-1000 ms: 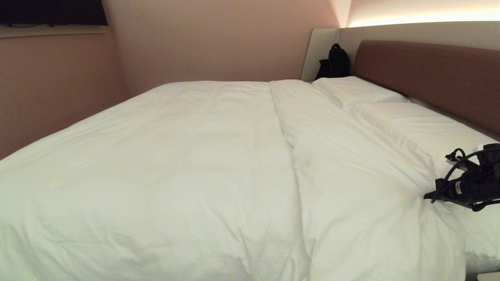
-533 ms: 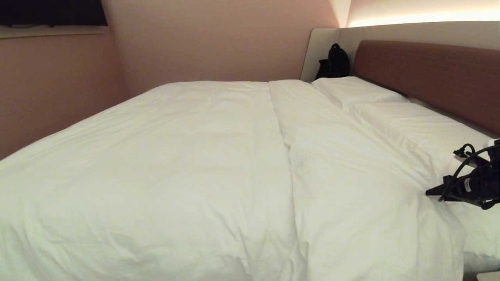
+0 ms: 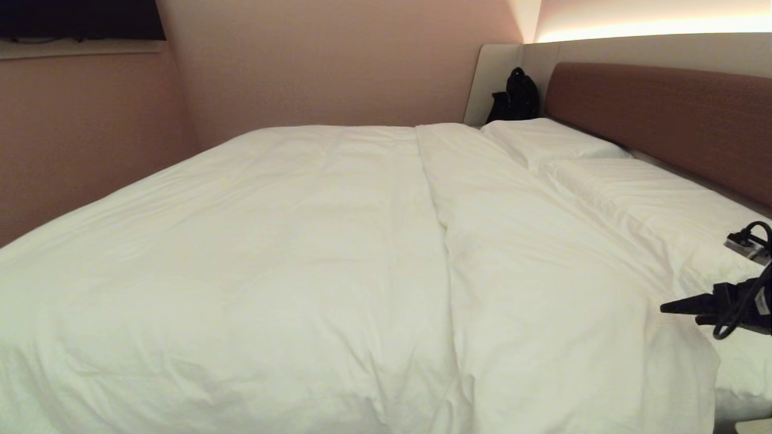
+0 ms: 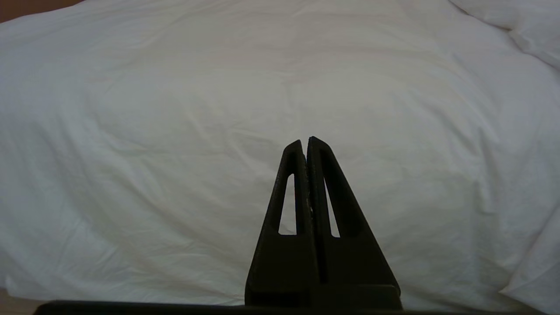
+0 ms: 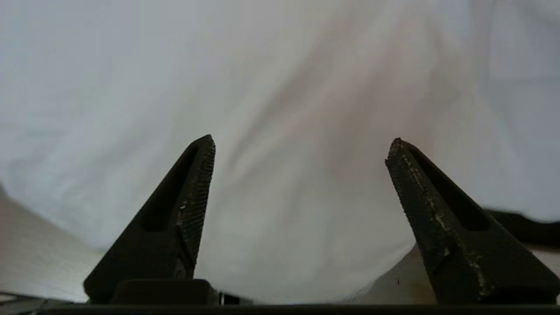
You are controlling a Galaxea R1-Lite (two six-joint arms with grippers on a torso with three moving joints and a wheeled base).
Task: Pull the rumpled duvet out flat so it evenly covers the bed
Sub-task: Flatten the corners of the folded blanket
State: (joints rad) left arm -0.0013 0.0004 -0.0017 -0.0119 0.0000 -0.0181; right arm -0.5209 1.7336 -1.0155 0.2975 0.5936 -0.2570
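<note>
Here the duvet [image 3: 338, 259] lies spread over most of the bed [image 3: 657, 114], a long fold running from its far edge toward the near one, with two pillows [image 3: 609, 175] along the headboard edge. The head view catches only the tip of the right gripper [image 3: 678, 307] at the duvet's near corner by the pillows — its wrist view shows the fingers [image 5: 192, 197] wide apart, nothing between them. The left gripper [image 4: 305, 141], seen only by its own wrist camera, hangs pressed together above the duvet's near side.
</note>
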